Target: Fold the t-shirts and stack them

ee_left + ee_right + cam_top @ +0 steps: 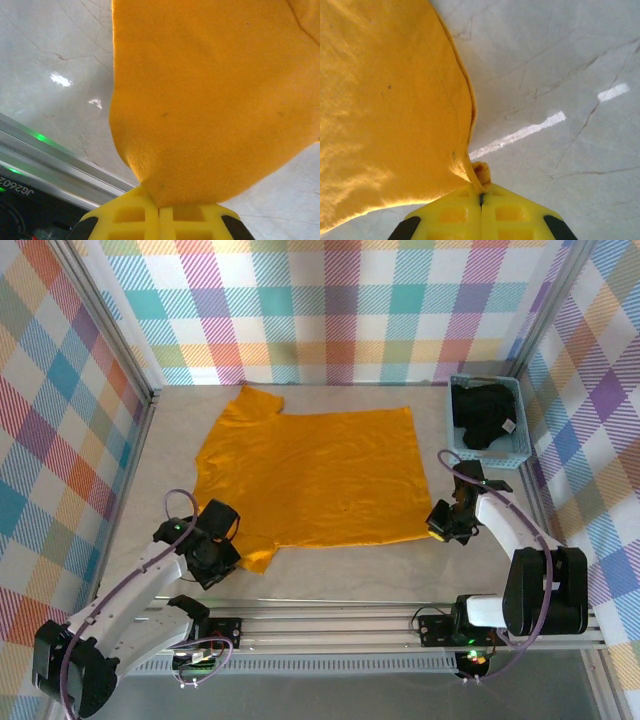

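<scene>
1. Checked walls [340,310] are enclosing a pale, veined worktop [330,575], and the orange t-shirt [310,475] is lying spread across the middle of it, mostly flat.
2. The left jaws are pressing together on the shirt's near-left sleeve [200,165], and the right jaws are pinching the near-right hem corner [479,175]. At both, the cloth is bunching right at the yellow tips.
3. The right hold is looking thin, since it is catching just a small curl of hem. If the arms are pulling apart or lifting unevenly, that corner is likely to slip free and the fold would be coming out skewed.
4. The left jaws are gripping a thin bit of sleeve, so the sleeve may be dragging or twisting the body of the shirt rather than folding cleanly.
5. The far sleeve [255,400] is lying crumpled near the back wall, and a fold carried towards it may be trapping wrinkles.
6. The black t-shirt [483,415] is sitting bundled in the light-blue basket [455,445] at the far right, well apart from the orange one and waiting unfolded.
7. The basket is standing near the right arm [505,525], so a wide swing there is risking a knock.
</scene>
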Robot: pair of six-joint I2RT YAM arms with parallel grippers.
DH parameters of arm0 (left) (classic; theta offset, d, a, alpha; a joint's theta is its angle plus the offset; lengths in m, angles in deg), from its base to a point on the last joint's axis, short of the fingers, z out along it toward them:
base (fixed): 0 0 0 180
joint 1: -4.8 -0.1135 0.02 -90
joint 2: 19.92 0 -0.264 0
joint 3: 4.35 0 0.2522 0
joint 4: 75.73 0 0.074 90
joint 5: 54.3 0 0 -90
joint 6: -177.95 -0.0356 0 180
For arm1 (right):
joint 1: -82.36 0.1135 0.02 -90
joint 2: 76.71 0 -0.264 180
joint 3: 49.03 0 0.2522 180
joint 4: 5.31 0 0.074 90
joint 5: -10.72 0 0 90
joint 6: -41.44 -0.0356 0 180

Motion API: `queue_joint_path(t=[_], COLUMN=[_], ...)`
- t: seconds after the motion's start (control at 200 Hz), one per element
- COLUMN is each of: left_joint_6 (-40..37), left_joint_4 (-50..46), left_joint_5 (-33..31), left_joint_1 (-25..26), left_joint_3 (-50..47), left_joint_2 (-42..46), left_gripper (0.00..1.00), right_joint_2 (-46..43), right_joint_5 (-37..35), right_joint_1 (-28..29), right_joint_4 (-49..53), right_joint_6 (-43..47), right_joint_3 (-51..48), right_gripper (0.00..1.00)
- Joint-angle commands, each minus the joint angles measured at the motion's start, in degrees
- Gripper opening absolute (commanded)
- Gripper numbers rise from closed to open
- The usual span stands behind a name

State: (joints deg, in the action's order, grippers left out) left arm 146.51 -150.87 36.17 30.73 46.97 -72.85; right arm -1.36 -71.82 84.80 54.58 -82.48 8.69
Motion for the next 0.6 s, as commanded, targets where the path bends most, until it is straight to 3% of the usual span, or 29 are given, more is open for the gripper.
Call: queue_joint_path(t=[0.0, 0.195, 0.595], left_joint_6=[2.59, -1.28, -14.37], left_joint_4=[0.19, -0.15, 7.75], left_joint_5=[-0.26, -8.12, -5.59], left_joint_1=[-0.82, -2.98, -14.42], left_joint_3=[3.99, 18.10, 34.37], left_joint_2=[-2.04, -12.20, -31.42], left_gripper=[0.00, 0.00, 0.00], right_joint_2=[-0.48, 2.23, 16.99], right_joint_5=[1.80, 0.74, -1.48], right_joint_1=[1.15, 1.09, 1.09], right_joint_4=[2.50, 2.76, 2.58], right_joint_6=[-1.54, -2.44, -3.42], right_joint_3=[1.14, 6.55, 24.58], right_gripper=[0.00, 0.00, 0.00])
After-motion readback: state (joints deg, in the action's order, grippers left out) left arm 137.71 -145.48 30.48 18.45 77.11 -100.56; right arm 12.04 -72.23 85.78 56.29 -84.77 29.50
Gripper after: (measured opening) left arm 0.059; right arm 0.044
